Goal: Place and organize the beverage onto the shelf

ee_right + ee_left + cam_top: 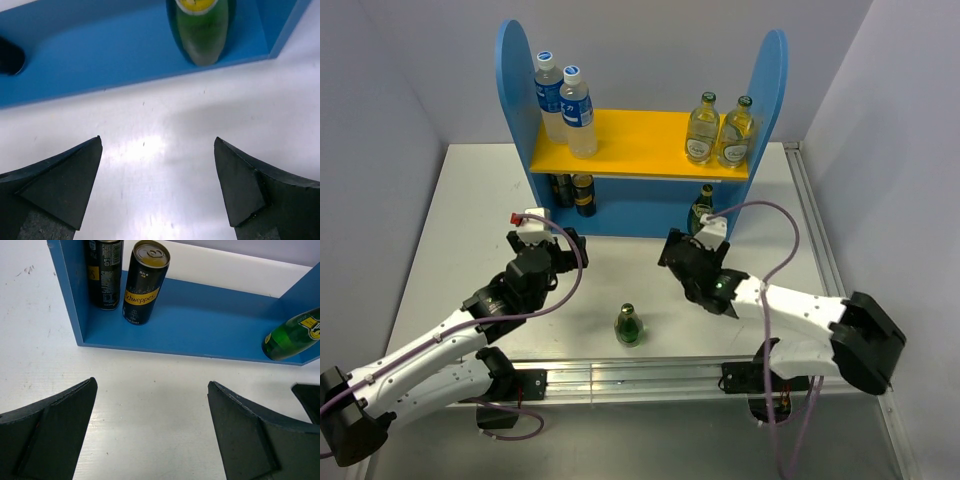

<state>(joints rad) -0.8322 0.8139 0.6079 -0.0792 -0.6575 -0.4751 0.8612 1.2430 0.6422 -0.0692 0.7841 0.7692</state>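
The blue shelf [515, 80] stands at the back of the table. Its yellow upper board [635, 140] holds two clear water bottles [565, 105] at left and two yellowish glass bottles [720, 130] at right. The lower level holds two black cans [145, 282] at left and a green bottle [202, 27] at right. Another green bottle [628, 325] stands alone on the table near the front, between the arms. My left gripper [152, 432] is open and empty in front of the cans. My right gripper [157, 187] is open and empty in front of the shelf's green bottle.
A metal rail [620, 378] runs along the table's near edge. Grey walls close the left, back and right sides. A purple cable [790, 240] loops above the right arm.
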